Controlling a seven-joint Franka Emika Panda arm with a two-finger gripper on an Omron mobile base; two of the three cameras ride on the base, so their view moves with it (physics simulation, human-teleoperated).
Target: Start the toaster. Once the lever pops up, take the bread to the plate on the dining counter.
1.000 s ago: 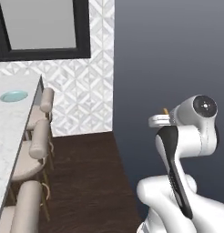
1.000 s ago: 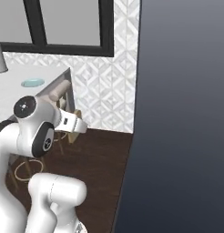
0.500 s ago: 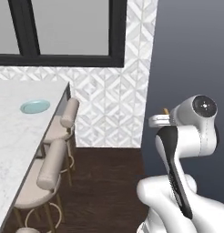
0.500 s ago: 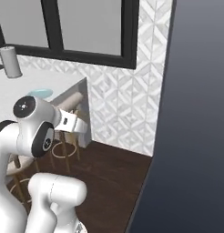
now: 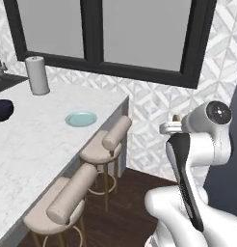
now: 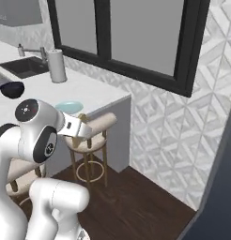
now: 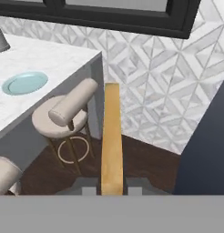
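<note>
The bread [image 7: 111,136], a thin orange-brown slice seen edge-on, stands between my gripper's [image 7: 111,189] two fingertips, which are shut on it. From the left base camera the gripper [image 5: 172,123] sits high beside the arm's upper joint, with the bread's tip [image 5: 177,117] just showing above it. From the right base camera the gripper [image 6: 84,132] points toward the stools. A light blue plate [image 5: 81,118] [image 6: 68,107] [image 7: 25,83] lies on the white marble dining counter [image 5: 29,144] near its corner, to my left and ahead. The toaster is out of view.
Two padded bar stools [image 5: 105,144] [image 5: 62,205] stand along the counter's edge between me and the plate. A paper towel roll [image 5: 37,75], a dark bowl [image 5: 2,109] and a sink [image 6: 24,66] sit farther back. A tiled wall [image 6: 169,136] lies ahead, a dark panel [image 6: 220,187] at right.
The whole picture has swung: the base has turned, bringing the dining counter, plate and stools closer and more central. The gripper has stayed shut on the bread.
</note>
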